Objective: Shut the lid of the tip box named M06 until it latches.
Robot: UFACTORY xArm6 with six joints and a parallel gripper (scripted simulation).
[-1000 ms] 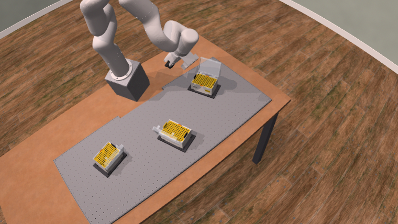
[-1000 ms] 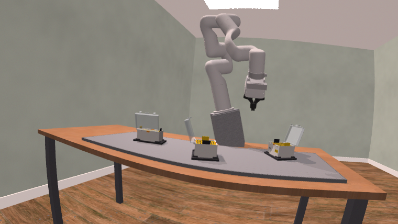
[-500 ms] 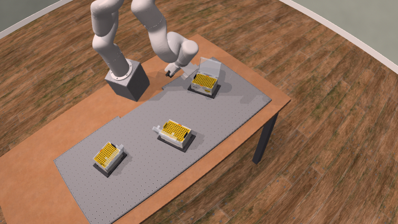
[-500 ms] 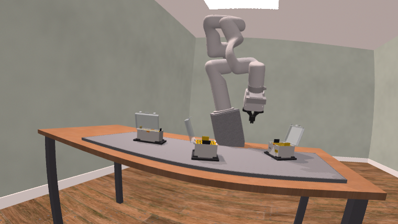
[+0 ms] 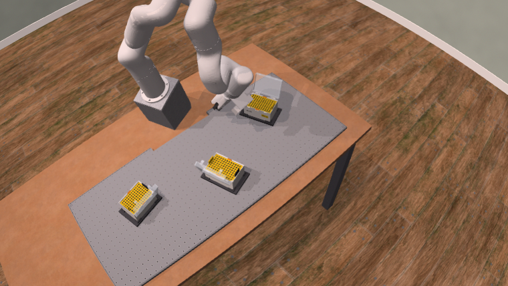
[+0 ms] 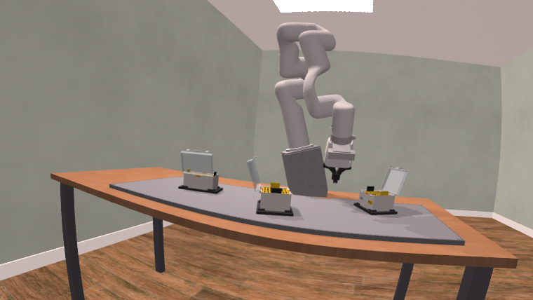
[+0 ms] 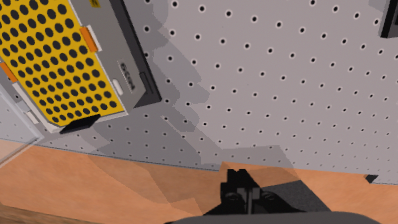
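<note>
Three white tip boxes with yellow tip racks sit on black holder plates on the grey perforated mat. All three clear lids stand open. The box nearest my gripper also shows in the exterior view and at the top left of the wrist view. Its lid tilts back. Its front sticker is too blurred to read. The middle box and the far box lie further off. My gripper is shut and empty. It hangs above the mat's back edge, apart from the nearest box.
The grey robot base block stands on the orange table top just behind my gripper. The mat's back edge runs under my fingers. A corner of another holder plate shows at the top right of the wrist view.
</note>
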